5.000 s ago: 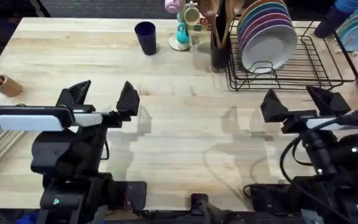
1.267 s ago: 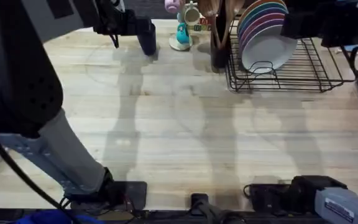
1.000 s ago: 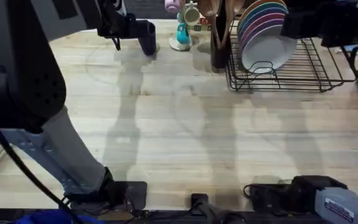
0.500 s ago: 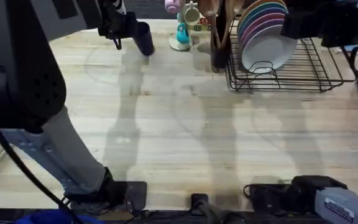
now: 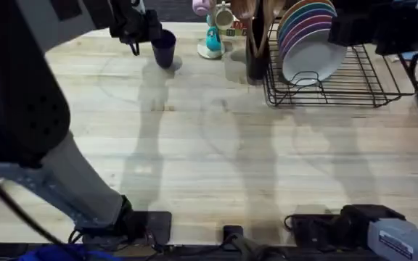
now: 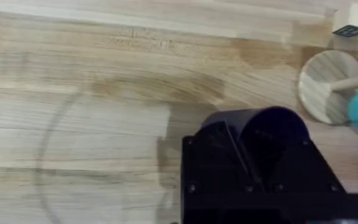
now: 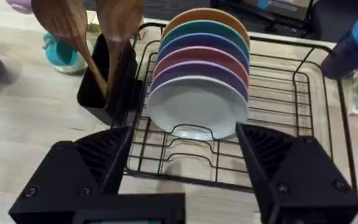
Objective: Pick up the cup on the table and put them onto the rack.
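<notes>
Your left pincer is clamped on the cup at the far edge of the desk, just beside the teal mug stand. Your right pincer hovers with its fingers spread wide over the rack, facing the plates

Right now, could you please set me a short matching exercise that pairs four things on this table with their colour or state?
Things:
1. cup
2. front plate in the rack
3. right gripper
4. spoons

Colour or state:
a. white
b. wooden, standing in a dark holder
c. dark navy, at the left gripper
d. fingers apart, facing the rack

Pairs: 1-c, 2-a, 3-d, 4-b
</notes>
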Robot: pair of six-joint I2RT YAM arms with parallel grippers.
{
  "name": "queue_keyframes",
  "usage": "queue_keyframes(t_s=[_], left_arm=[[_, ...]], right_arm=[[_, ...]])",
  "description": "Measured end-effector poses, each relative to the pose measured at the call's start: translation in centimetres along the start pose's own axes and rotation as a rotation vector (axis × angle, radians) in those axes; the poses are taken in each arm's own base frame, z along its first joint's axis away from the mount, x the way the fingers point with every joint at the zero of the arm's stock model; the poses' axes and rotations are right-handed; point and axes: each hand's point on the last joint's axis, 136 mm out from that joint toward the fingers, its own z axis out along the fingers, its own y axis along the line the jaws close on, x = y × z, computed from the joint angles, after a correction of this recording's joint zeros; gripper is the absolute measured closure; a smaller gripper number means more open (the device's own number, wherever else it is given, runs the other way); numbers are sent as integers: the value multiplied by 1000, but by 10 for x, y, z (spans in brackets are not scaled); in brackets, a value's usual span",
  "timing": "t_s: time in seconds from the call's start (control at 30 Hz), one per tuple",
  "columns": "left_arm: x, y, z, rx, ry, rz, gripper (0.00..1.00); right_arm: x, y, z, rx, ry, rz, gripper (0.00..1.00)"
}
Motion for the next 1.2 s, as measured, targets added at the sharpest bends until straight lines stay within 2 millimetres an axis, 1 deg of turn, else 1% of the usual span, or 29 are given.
queue_keyframes(t_s=[0.07, 0.17, 0.27, 0.33, 0.47, 0.57, 0.67, 0.8, 1.0, 1.13, 1.2], left_arm=[[-6, -8, -13, 11, -17, 19, 959], [-12, -25, -33, 33, -42, 63, 960], [-13, -45, -49, 51, -54, 107, 960], [-12, -57, -54, 63, -56, 133, 960], [-5, -80, -57, 87, -48, 185, 960], [3, -93, -60, 98, -32, 213, 960], [8, -104, -67, 110, -26, 235, 960], [7, -111, -85, 122, -35, 247, 960], [-1, -110, -122, 132, -76, 244, 959], [-10, -117, -147, 167, -130, 249, 960], [-11, -126, -158, 190, -152, 261, 960]], right_arm=[[-2, 0, 0, 1, -8, -9, 8], [-3, 0, 0, 1, -14, -16, 8], [-5, 0, 0, 2, -19, -20, 8], [-6, -1, 0, 3, -25, -23, 8], [-8, -1, 0, 3, -31, -24, 8], [-7, -1, 0, 3, -30, -24, 8], [-7, -1, 0, 3, -30, -24, 8], [-7, -1, 0, 3, -30, -24, 8], [-7, -1, 0, 3, -30, -24, 8], [-7, -1, 0, 3, -27, -24, 8], [-3, 0, 0, 1, -11, -22, 8]])
